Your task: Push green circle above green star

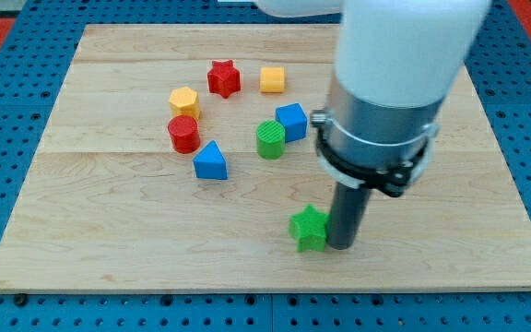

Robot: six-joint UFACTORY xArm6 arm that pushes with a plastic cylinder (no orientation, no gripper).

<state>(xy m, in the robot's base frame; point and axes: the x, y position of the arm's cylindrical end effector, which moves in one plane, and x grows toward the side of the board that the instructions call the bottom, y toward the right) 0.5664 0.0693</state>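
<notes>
The green circle [269, 139] stands near the middle of the wooden board [109, 221], touching the blue cube [291, 121] on its upper right. The green star [310, 227] lies lower down, toward the view's bottom. My tip [340, 245] rests on the board right beside the green star, on its right side, about touching it. The green circle is up and to the left of my tip, well apart from it.
A red star [224, 78] and a yellow cube [272, 79] sit near the view's top. A yellow hexagon [183, 100], a red cylinder [183, 135] and a blue triangle [211, 160] sit left of the green circle. The arm's white and grey body [385, 101] hides the board's upper right.
</notes>
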